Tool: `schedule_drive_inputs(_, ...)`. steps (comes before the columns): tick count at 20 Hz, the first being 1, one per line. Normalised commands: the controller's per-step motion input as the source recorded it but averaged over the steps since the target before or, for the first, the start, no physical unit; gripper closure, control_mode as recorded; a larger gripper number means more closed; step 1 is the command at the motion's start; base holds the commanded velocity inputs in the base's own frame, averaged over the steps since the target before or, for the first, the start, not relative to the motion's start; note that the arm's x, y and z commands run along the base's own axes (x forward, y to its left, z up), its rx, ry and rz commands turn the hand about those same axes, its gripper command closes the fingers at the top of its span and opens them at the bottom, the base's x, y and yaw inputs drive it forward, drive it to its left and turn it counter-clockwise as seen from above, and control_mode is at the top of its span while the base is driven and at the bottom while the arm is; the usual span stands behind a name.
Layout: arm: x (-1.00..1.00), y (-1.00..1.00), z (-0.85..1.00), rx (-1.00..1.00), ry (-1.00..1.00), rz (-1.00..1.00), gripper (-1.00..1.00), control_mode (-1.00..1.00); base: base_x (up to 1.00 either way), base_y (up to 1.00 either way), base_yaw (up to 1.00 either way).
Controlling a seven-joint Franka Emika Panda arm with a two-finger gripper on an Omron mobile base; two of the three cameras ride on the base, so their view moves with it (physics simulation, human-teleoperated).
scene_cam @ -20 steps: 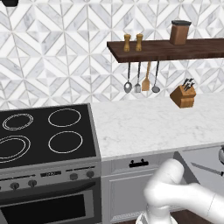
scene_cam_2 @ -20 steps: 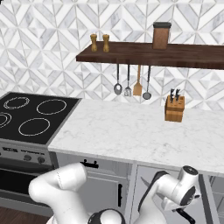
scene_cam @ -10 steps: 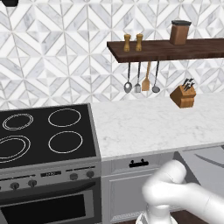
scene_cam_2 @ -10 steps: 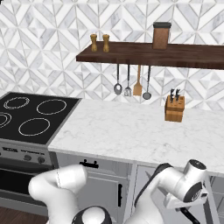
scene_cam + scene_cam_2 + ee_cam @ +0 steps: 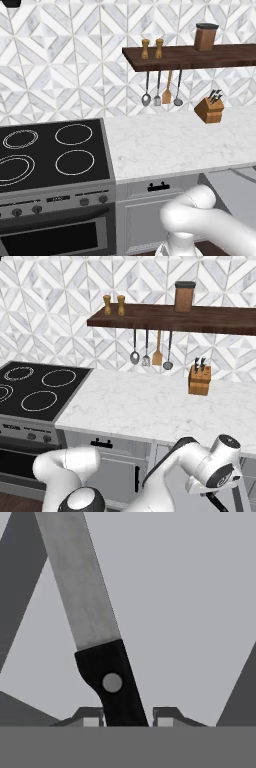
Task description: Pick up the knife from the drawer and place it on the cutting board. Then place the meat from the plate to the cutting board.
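Judging by the hand view, the task is at its first step: the knife (image 5: 95, 642) is held above the grey floor of the drawer (image 5: 190, 602), already lifted, so carrying it to the cutting board and moving the meat both remain. The tool (image 5: 128, 716) straddles the black handle, one tip on each side; it has closed. The knife's long axis runs from the handle between the tips up and leftward, blade pointing away from the hand.

Both base views face the counter (image 5: 175, 145) from the front, slightly apart; hand view looks close into the drawer (image 5: 190, 612).
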Motion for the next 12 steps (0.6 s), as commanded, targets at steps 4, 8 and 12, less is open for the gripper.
schedule_drive_inputs(4,-0.19,0.35,0.76,0.0,-0.15,0.0,1.0,-1.0,0.0,0.0,0.0)
schedule_drive_inputs(8,0.11,0.79,0.65,0.0,-0.1,-0.01,1.0,-1.0,0.0,0.0,0.0)
schedule_drive_inputs(12,0.34,0.99,0.62,0.0,-0.07,-0.05,1.0,-1.0,0.0,0.0,0.0)
